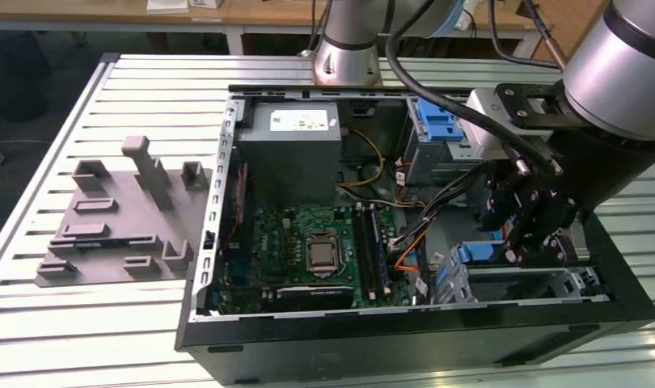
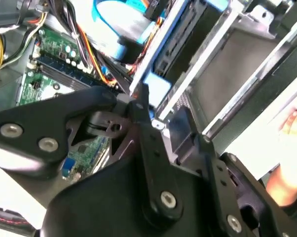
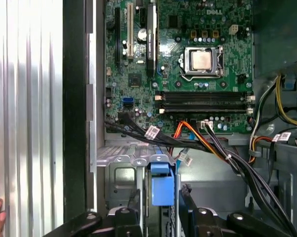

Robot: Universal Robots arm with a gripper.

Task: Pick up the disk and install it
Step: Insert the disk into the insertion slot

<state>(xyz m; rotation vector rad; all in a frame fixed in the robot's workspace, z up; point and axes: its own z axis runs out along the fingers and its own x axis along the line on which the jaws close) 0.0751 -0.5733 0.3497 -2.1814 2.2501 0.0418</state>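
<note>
Disk (image 3: 161, 185) under the pincer (image 3: 160, 207) at the drive cage (image 3: 119, 173) of an open computer case (image 1: 392, 347)

The case lies on its side on a slatted aluminium worktop (image 1: 111, 339), with a moulded grey fixture (image 1: 123, 218) beside it toward the exterior view's left and wooden desks (image 1: 252, 12) along the back of the room. The grey power-supply box (image 1: 295, 141) carries a white sticker (image 1: 302, 121) whose print is too small to make out, and small white tags (image 3: 152, 131) hang on the cables (image 3: 138, 129) below the green motherboard (image 3: 188, 74). In both wrist views the disk stands edge-on with its blue rail between the pincer's fingers, which are part open and not yet gripping it. It sits at the cage mouth in the case's corner at the exterior view's right, and a hand (image 2: 291, 143) rests on the worktop nearby
</note>
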